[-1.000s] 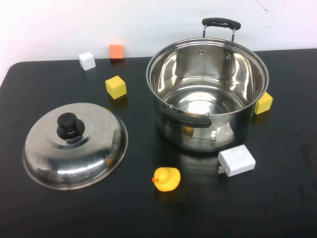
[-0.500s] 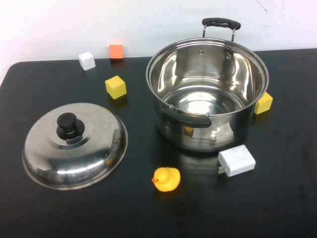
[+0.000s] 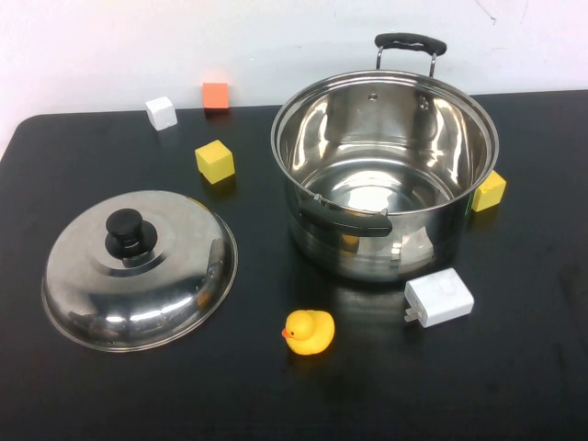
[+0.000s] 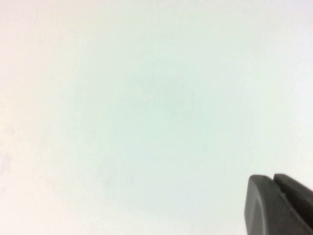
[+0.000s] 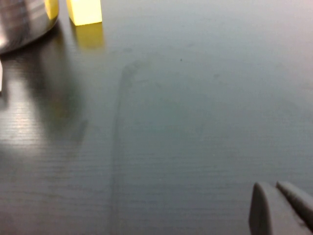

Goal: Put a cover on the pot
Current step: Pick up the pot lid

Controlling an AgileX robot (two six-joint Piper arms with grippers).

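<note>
The large steel pot [image 3: 432, 234] stands open and upright at the centre right of the black table [image 3: 514, 386], with nothing inside. The domed steel lid [image 3: 175, 271] with a black knob [image 3: 126, 231] lies knob up on the table to the pot's left, apart from it. Neither arm shows in the high view. My left gripper [image 4: 274, 180] faces a blank white wall, its fingers together and empty. My right gripper [image 5: 275, 188] hovers over bare table, fingers together and empty; the pot's wall [image 5: 19, 22] shows far from it.
A yellow rubber duck [image 3: 309, 332] and a white charger [image 3: 438, 299] lie in front of the pot. A yellow block [image 3: 488, 191] stands just clear of its right side and also shows in the right wrist view [image 5: 84, 11]. A yellow cube [image 3: 215, 161], a white cube [image 3: 161, 112] and an orange cube [image 3: 216, 96] sit at the back left.
</note>
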